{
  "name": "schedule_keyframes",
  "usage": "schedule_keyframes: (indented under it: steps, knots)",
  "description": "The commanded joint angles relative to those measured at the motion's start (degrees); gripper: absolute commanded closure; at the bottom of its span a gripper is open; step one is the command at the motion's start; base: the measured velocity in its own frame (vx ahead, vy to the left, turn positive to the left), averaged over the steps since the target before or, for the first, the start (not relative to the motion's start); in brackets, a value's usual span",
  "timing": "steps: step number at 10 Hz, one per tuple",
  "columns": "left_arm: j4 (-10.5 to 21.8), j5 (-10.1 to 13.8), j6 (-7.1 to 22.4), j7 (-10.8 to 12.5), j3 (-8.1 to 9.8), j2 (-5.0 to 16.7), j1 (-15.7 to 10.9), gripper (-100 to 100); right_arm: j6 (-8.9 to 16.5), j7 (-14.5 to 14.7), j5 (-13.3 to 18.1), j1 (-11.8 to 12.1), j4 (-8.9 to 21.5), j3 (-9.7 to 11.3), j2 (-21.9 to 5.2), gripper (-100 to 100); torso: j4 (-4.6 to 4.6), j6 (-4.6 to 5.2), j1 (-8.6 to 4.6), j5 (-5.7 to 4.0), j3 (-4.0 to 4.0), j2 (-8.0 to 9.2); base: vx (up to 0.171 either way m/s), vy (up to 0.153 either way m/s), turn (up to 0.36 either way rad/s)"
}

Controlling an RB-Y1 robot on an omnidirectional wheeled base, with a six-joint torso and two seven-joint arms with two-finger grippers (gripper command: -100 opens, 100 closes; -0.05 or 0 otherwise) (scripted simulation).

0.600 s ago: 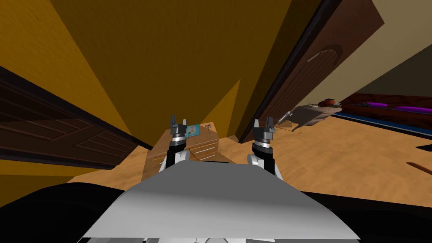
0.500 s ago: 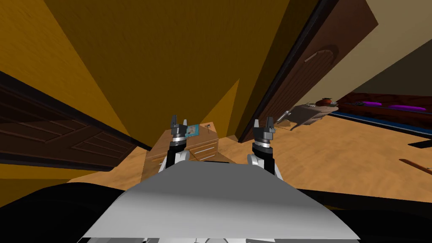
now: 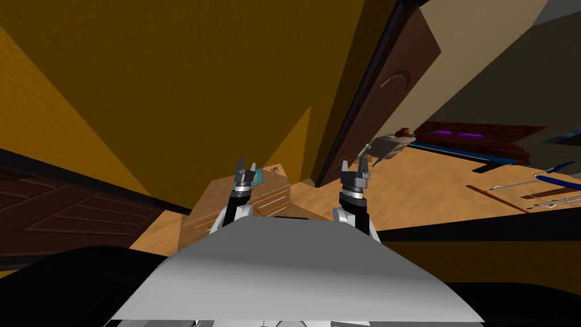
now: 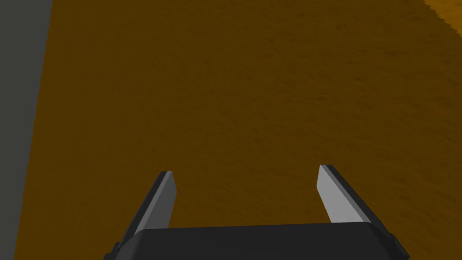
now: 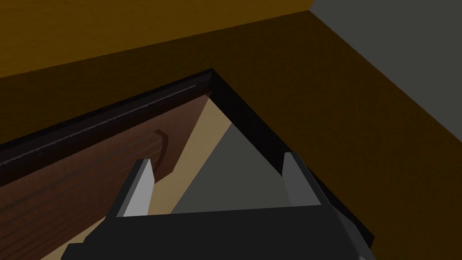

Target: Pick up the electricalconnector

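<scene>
Approach step, probably: left gripper (image 3: 247, 164) and right gripper (image 3: 353, 164) are hanging open before the dresser (image 3: 224, 193); next, reaching the connector (image 3: 276, 168) atop it.

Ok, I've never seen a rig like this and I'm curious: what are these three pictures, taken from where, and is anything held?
It's a two-armed robot in a simulated house. The wide picture is from its head, looking down at the left gripper and right gripper. The other two are from cameras on each hand, looking along its open grey fingers; nothing is held. Ahead stands a low light-brown wooden chest of drawers; on it lie a flat teal item and a small grey object, perhaps the connector.
</scene>
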Motion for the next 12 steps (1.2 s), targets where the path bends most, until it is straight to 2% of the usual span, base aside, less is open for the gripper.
schedule_keyframes:
  steps: [1, 2, 4, 5, 6, 7, 8, 9, 10, 11, 12]
  knots:
    - [2.0, -1.5, -2.1, 2.9, -0.46, 2.9, 0.2, -100, 0.0, 0.0, 0.0, 0.0, 0.0, 0.0, 0.0, 0, 0.0, 0.0, 0.0, 0.0, 0.0, 0.0, -0.075, 0.047, -0.269]
    - [2.0, -1.5, -2.1, 3.1, -0.46, 2.9, 0.2, -100, 0.0, 0.0, 0.0, 0.0, 0.0, 0.0, 0.0, 0, 0.01, -0.01, 0.04, 0.01, 0.02, 0.04, -0.046, 0.033, -0.129]
    - [5.3, -3.5, -4.7, 6.7, -0.78, 6.5, -0.1, -100, 0.0, 0.0, 0.0, 0.0, 0.0, 0.0, 0.0, 0, -0.02, -0.01, -0.04, -0.01, -0.06, -0.11, -0.036, 0.022, -0.349]
    - [5.3, -3.5, -4.7, 7.5, -0.78, 6.8, -0.1, -100, 0.0, 0.0, 0.0, 0.0, 0.0, 0.0, 0.0, 0, -0.02, 0.02, -0.03, -0.01, -0.06, -0.1, -0.042, 0.03, -0.103]
    - [7.3, -4.6, -6.1, 9.5, -0.94, 8.9, -0.2, -100, 0.0, 0.0, 0.0, 0.0, 0.0, 0.0, 0.0, 0, -0.02, -0.07, 0.0, 0.0, -0.06, -0.11, -0.045, 0.019, -0.144]
    - [7.3, -4.6, -6.1, 9.8, -0.94, 8.9, -0.2, -100, 0.0, 0.0, 0.0, 0.0, 0.0, 0.0, 0.0, 0, -0.02, -0.02, -0.02, 0.0, -0.06, -0.1, -0.033, 0.015, -0.162]
    - [9.3, -5.8, -7.5, 12.2, -1.12, 11.1, -0.3, -100, 0.0, 0.0, 0.0, 0.0, 0.0, 0.0, 0.0, 0, -0.02, -0.04, -0.05, -0.01, -0.07, -0.13, -0.032, 0.013, -0.31]
    - [9.3, -5.8, -7.5, 12.3, -1.12, 11.1, -0.3, -100, 0.0, 0.0, 0.0, 0.0, 0.0, 0.0, 0.0, 0, -0.03, -0.01, -0.05, -0.01, -0.08, -0.14, -0.027, 0.019, -0.126]
    - [11.6, -7.1, -9.0, 14.7, -1.33, 13.3, -0.5, -100, 0.0, 0.0, 0.0, 0.0, 0.0, 0.0, 0.0, 0, -0.03, -0.06, -0.04, -0.01, -0.09, -0.17, -0.034, 0.016, -0.186]
    - [11.6, -7.1, -9.0, 14.9, -1.33, 13.3, -0.5, -100, 0.0, 0.0, 0.0, 0.0, 0.0, 0.0, 0.0, 0, -0.03, -0.03, -0.04, -0.01, -0.09, -0.16, -0.03, 0.012, -0.174]
    - [13.9, -8.4, -10.5, 17.1, -1.57, 15.5, -0.6, -100, 0.0, 0.0, 0.0, 0.0, 0.0, 0.0, 0.0, 0, -0.03, -0.05, -0.05, -0.01, -0.09, -0.17, -0.025, 0.007, -0.374]
